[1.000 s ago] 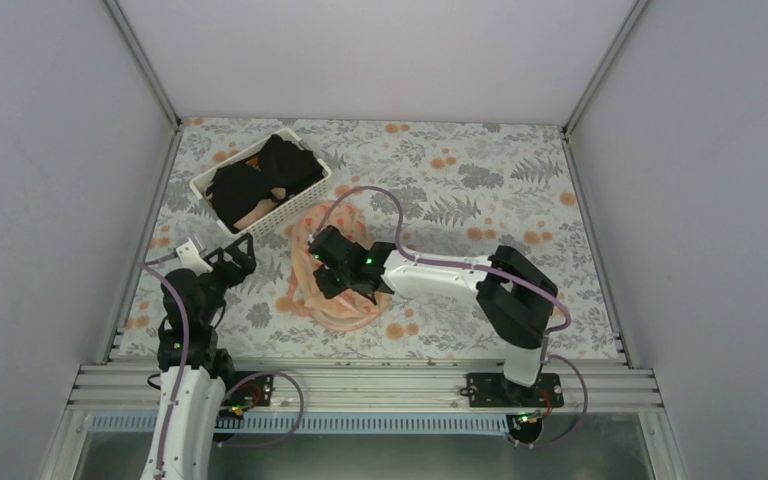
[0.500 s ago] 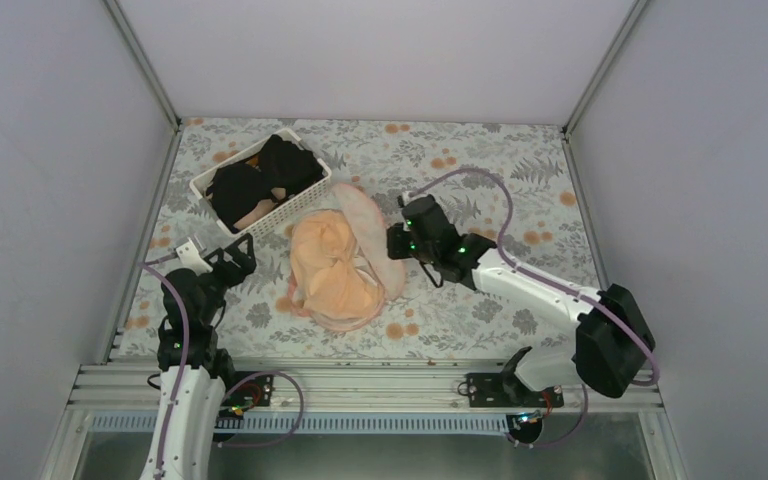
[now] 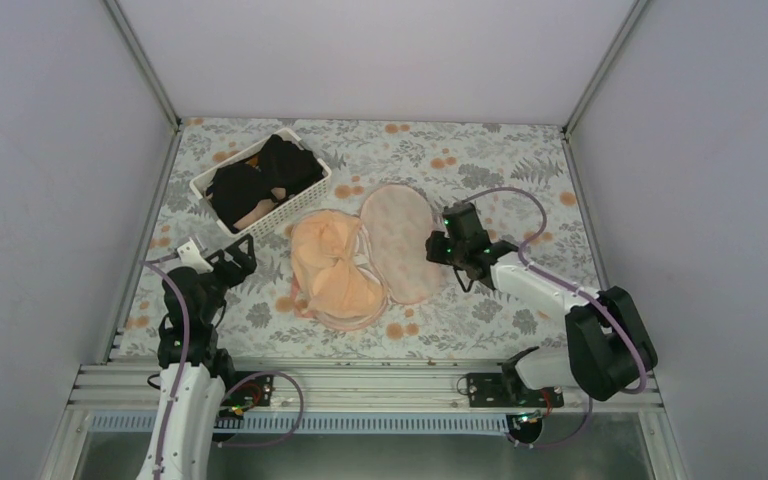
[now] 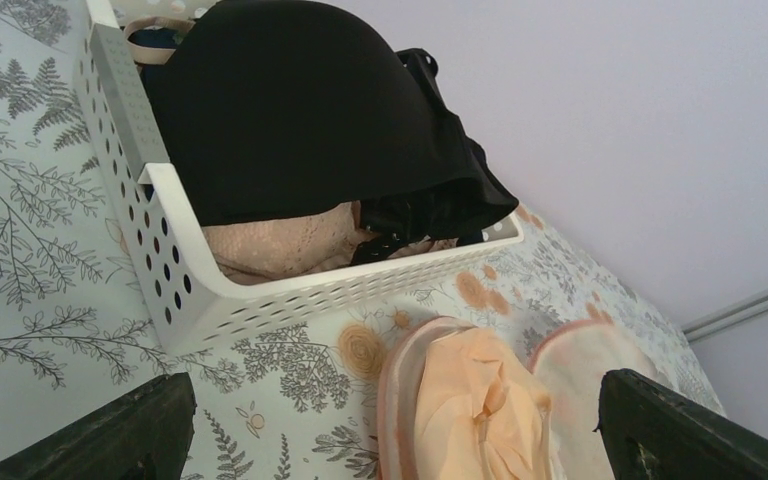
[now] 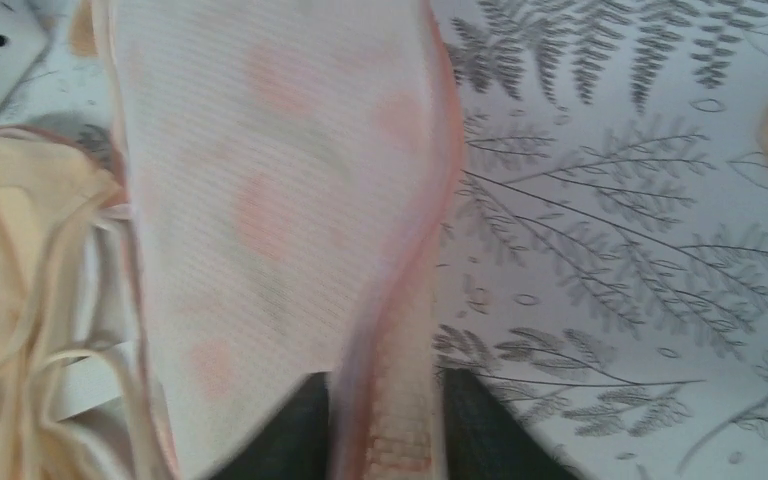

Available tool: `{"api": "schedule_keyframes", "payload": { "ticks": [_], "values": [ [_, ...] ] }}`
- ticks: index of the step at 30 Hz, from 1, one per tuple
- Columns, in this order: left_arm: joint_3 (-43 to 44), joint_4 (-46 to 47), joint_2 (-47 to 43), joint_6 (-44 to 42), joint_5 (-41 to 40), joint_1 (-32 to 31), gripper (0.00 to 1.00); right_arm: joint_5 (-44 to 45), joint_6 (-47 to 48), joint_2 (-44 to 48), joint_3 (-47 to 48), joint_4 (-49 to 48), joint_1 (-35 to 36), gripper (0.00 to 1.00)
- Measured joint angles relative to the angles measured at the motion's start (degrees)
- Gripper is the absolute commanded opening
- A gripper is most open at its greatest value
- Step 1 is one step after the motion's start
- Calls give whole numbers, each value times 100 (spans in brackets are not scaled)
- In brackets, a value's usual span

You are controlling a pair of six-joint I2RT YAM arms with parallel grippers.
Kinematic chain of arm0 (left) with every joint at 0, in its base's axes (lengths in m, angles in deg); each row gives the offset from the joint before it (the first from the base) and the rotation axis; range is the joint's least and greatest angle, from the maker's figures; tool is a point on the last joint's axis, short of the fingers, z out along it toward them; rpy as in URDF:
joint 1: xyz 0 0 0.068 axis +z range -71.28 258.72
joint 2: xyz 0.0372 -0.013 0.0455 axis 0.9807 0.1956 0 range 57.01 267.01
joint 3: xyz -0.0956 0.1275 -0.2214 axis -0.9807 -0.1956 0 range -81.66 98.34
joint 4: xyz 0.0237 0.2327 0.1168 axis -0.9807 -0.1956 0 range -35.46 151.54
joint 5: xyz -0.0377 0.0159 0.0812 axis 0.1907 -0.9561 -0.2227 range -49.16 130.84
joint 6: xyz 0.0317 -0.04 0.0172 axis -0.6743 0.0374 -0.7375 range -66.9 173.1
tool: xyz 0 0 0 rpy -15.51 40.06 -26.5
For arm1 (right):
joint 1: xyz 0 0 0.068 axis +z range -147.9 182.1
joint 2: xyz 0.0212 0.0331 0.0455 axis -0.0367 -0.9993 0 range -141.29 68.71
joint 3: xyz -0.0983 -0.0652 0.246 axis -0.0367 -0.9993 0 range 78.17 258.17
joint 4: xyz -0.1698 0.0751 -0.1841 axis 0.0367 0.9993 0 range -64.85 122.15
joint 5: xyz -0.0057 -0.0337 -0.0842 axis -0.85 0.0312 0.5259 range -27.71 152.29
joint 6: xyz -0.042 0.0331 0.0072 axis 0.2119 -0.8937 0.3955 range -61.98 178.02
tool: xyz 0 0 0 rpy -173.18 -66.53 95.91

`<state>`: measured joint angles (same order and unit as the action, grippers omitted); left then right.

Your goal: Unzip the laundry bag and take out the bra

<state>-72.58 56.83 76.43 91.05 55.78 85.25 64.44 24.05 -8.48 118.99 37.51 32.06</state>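
The laundry bag lies open on the table. Its lid flap [image 3: 397, 243], white mesh inside with a pink rim, is folded out flat to the right. The peach-orange bra [image 3: 333, 268] lies crumpled and uncovered on the bag's left half [image 3: 352, 318]. My right gripper [image 3: 442, 246] is at the flap's right edge. In the right wrist view the right gripper [image 5: 390, 425] is letting go of the flap's pink zip rim [image 5: 400, 330]. My left gripper [image 3: 236, 257] is wide open and empty, left of the bag. Its view shows the left gripper [image 4: 390, 430] facing the bra [image 4: 480, 410] and the flap [image 4: 590, 355].
A white slatted basket [image 3: 306, 190] with black clothes [image 3: 260, 177] stands at the back left, just behind the bag. It fills the upper left of the left wrist view, its wall [image 4: 260, 295] close to the bra. Grey walls enclose the floral tablecloth [image 3: 520, 190].
My right arm has swung the bag's lid from over the bra out to the right and laid it flat, uncovering the bra. The left arm has not moved.
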Motion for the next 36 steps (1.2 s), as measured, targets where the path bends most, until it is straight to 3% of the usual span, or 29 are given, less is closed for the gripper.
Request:
{"api": "schedule_keyframes", "payload": {
  "ticks": [2, 5, 10, 15, 18, 21, 26, 30, 36],
  "values": [
    [0, -2, 26, 0, -9, 2, 100, 26, -59, 9, -72, 42, -133, 80],
    [0, -7, 59, -2, -7, 7, 100, 63, -59, 103, -120, 164, -358, 89],
    [9, 11, 216, -76, 59, 7, 100, 109, -2, 570, -85, 389, -605, 76],
    [396, 192, 1069, -227, 610, 7, 95, -243, 170, 737, 184, 542, -369, 68],
    [1014, 197, 1845, -483, 1045, -70, 93, -756, 289, 610, 262, 566, 103, 67],
    [2017, -356, 2708, -1298, 1340, -483, 94, -1300, 461, 293, 337, 575, 640, 66],
    [3491, -1346, 4052, -2387, 1803, -907, 82, -1716, 890, -243, 673, 616, 1561, 65],
    [4395, -1993, 5117, -3016, 1897, -1082, 79, -1453, 1362, -496, 1054, 601, 2284, 65],
    [5379, -2857, 6319, -4293, 1502, -1480, 61, -256, 2741, -586, 1036, 278, 3456, 68]
  ]
}}
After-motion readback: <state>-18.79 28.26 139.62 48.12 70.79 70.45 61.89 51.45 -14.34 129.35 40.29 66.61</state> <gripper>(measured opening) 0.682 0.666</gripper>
